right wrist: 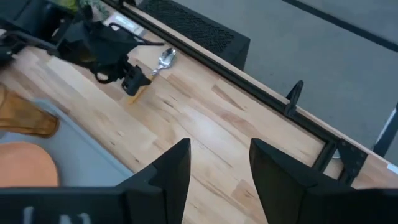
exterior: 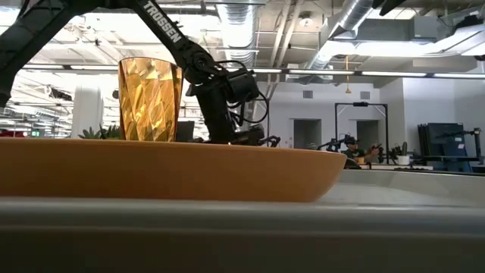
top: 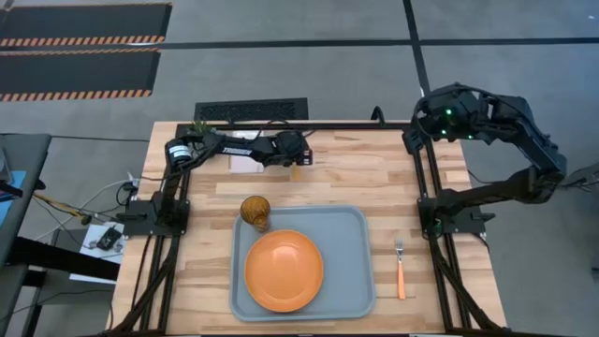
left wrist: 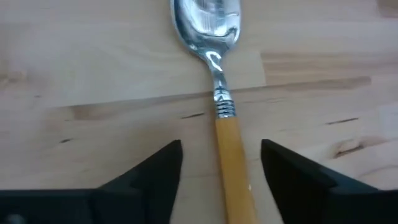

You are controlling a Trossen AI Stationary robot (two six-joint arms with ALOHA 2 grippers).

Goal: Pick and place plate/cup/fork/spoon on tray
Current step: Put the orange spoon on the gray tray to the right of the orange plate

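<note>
- Step in hand, judging by the layout: picking up the spoon (left wrist: 219, 93), lying flat on the bare wood near the far edge of the table (top: 374, 178), beyond the tray's far rim.
- Left gripper (left wrist: 221, 165) low over the spoon, fingers (left wrist: 158, 171) parted wide on either side of the orange handle, touching nothing and holding nothing.
- To do it well: keep the handle centred between the fingers, come straight down until the tips nearly meet the wood, then close on the handle just behind the metal collar (thin and flat, so likely to slip or pivot if caught off-centre).
- Lift level afterwards, clear of the tray rim, before carrying across.
- Right gripper (right wrist: 217, 171) waiting high above the far right corner, fingers apart, empty.
- Tray (top: 351, 267) at the middle of the near edge: the plate (top: 284, 271) lying flat inside it, the cup (top: 255, 212) upright at its far left corner.
- Free tray floor to the right of the plate, probably the easiest spot for the spoon.
- Fork (top: 400, 267) outside the tray, on the wood near the right edge, tines toward the far side, not yet placed.
</note>
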